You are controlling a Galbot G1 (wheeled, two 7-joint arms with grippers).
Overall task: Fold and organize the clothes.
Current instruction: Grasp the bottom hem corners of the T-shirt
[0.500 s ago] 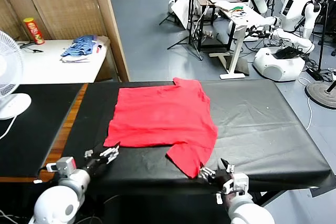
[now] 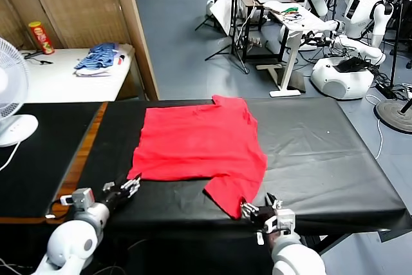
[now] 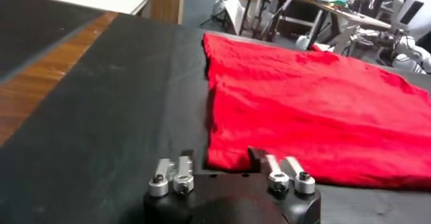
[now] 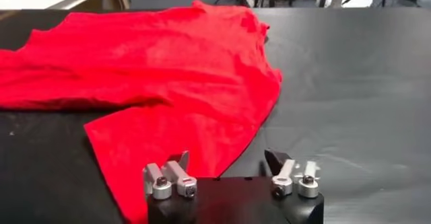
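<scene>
The clothes are one bright red T-shirt (image 2: 199, 140) spread flat on the black table (image 2: 322, 152), with one sleeve (image 2: 232, 194) sticking out toward the near edge. My left gripper (image 2: 125, 188) sits low at the shirt's near left corner. In the left wrist view it (image 3: 222, 159) is open, with the shirt's (image 3: 303, 97) hem just beyond the fingertips. My right gripper (image 2: 256, 210) is at the tip of the sleeve. In the right wrist view it (image 4: 229, 159) is open too, and the edge of the sleeve (image 4: 168, 138) lies between its fingers.
A white fan (image 2: 9, 94) stands at the far left. Behind it, a white side table holds a blue striped pile (image 2: 100, 56) and a red can (image 2: 40, 37). A wooden strip (image 2: 80, 159) runs along the table's left side. Other robots and desks stand behind on the right.
Both grippers have shifted slightly along the near edge, the left one a little to the left. The shirt lies as before.
</scene>
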